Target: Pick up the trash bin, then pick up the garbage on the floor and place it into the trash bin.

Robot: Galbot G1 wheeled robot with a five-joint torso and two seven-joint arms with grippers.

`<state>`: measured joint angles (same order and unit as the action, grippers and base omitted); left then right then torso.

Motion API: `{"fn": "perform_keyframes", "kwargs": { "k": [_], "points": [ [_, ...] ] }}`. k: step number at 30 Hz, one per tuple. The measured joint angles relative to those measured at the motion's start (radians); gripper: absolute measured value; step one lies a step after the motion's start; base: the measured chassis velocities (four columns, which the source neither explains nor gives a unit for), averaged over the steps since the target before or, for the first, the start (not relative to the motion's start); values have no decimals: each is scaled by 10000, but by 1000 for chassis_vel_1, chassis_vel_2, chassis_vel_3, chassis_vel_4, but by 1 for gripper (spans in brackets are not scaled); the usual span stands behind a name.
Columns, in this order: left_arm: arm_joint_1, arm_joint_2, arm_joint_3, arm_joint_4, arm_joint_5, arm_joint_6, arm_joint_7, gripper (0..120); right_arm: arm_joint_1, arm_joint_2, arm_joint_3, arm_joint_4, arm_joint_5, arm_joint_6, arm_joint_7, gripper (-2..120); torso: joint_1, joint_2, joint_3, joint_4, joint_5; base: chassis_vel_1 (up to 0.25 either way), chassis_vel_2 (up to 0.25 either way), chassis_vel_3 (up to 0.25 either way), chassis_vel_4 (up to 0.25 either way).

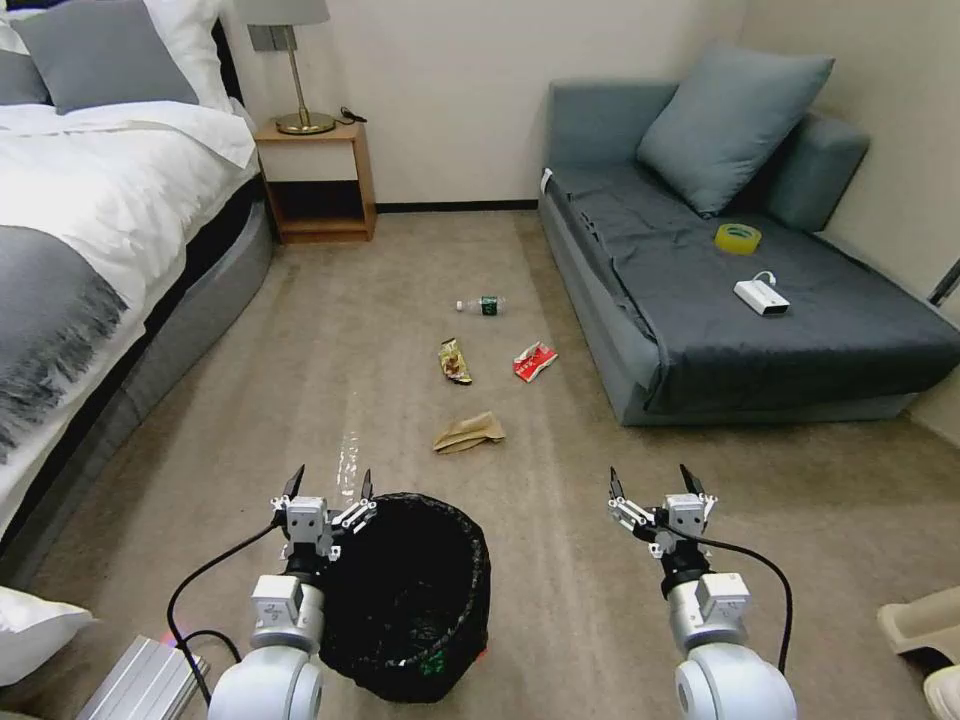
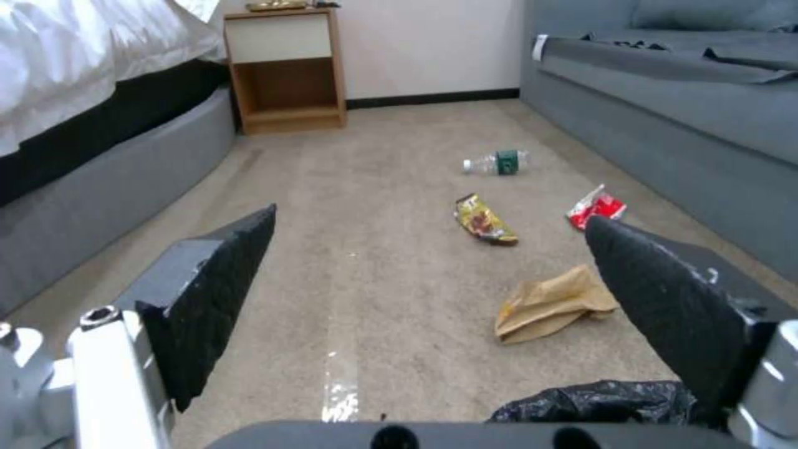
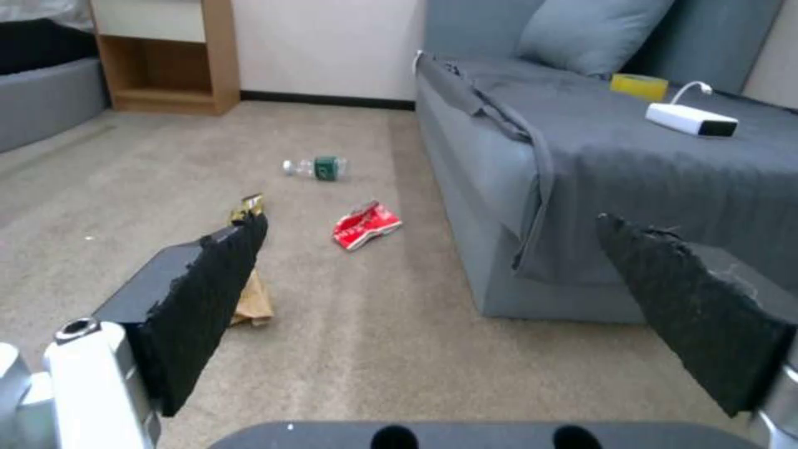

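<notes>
The trash bin (image 1: 410, 595) stands on the carpet floor (image 1: 560, 560) close in front of the robot, lined with a glossy black bag; its far rim lies just beside the left gripper (image 1: 330, 490), on that gripper's inner side. In the left wrist view a fold of the black bag (image 2: 603, 402) shows low between the two pads, nearer one of them, and whether it touches that pad cannot be told. The left arm reaches forward and low, its fingers (image 1: 294, 483) spread apart and released, holding nothing. On the outside of the bin a small green mark shows just below the near rim.

The right gripper (image 1: 652, 485) is held forward at about the same height, well apart from the bin, over bare carpet, its fingers (image 3: 208, 299) likewise spread and released.

The garbage lies ahead of both grippers on the floor. Nearest is the crumpled brown paper bag (image 1: 470, 432), beyond the bin's far rim. Farther on are the gold-brown snack wrapper (image 1: 455, 361) and, beside it toward the sofa (image 1: 640, 345), the red-and-white packet (image 1: 534, 361). Farthest is the small clear bottle (image 1: 482, 305) with a green label, lying on its side.

On the sofa seat sit a yellow tape roll (image 1: 738, 238) and a white box (image 1: 761, 297) with a cable. A bed (image 1: 100, 220) runs along the left, with a wooden nightstand (image 1: 318, 180) at the wall.
</notes>
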<state>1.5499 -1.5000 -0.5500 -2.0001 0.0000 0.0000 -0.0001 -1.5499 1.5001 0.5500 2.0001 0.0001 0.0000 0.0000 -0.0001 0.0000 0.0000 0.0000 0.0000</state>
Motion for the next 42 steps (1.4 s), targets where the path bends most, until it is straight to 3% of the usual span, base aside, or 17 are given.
{"fn": "perform_keyframes", "kwargs": {
  "k": [9, 12, 16, 17, 20, 25, 26, 30, 31, 35, 42],
  "points": [
    [9, 45, 3, -44, -66, 13, -150, 100, -51, 4, -34, 64, -33, -26, 83, 100, 1, 0, 0, 0, -1, 0, 0, 0, 0],
    [40, 213, 12, -220, -261, 138, -679, 100, -296, 58, -214, 405, -253, -257, 507, 100, 0, 0, 0, 5, -1, 0, 0, 0, 0],
    [149, 778, 60, -849, -931, 602, -2470, 100, -1012, 150, -622, 1299, -335, -349, 1238, 100, 0, 0, -1, 0, -8, 0, 0, 0, 0],
    [149, 778, 60, -849, -931, 602, -2470, 100, -1012, 150, -622, 1299, -335, -349, 1238, 100, 0, 0, -1, 0, -8, 0, 0, 0, 0],
    [237, 1156, 116, -1522, -1296, 1393, -2923, 100, -1072, 75, -638, 1503, -263, -347, 1280, 100, 0, 0, 0, 0, 1, 0, 0, 0, 0],
    [380, 1568, 157, -1976, -1780, 2616, -2866, 100, -1048, -66, -631, 1595, -118, -371, 1295, 100, 0, 0, 0, 0, 0, 0, 0, 0, 0],
    [380, 1568, 157, -1976, -1780, 2616, -2866, 100, -1048, -66, -631, 1595, -118, -371, 1295, 100, 0, 0, 0, 0, 0, 0, 0, 0, 0],
    [559, 1932, 277, -2161, -3172, 4031, -2812, 100, -1026, -102, -641, 1595, -82, -357, 1314, 100, 0, 0, 0, 0, 0, 0, 0, 0, 0],
    [559, 1932, 277, -2161, -3172, 4031, -2812, 100, -1026, -102, -641, 1595, -82, -357, 1314, 100, 0, 0, 0, 0, 0, 0, 0, 0, 0],
    [537, 2090, 428, -1944, -4064, 4961, -2867, 100, -1000, -88, -684, 1545, -73, -274, 1342, 100, 0, 0, 0, 0, -1, 0, 0, 0, 0],
    [497, 2097, 512, -1687, -4574, 5561, -2991, 100, -998, -75, -711, 1487, -75, -178, 1433, 100, 0, 0, -1, 0, -1, 0, 0, 0, 0]
  ]
}}
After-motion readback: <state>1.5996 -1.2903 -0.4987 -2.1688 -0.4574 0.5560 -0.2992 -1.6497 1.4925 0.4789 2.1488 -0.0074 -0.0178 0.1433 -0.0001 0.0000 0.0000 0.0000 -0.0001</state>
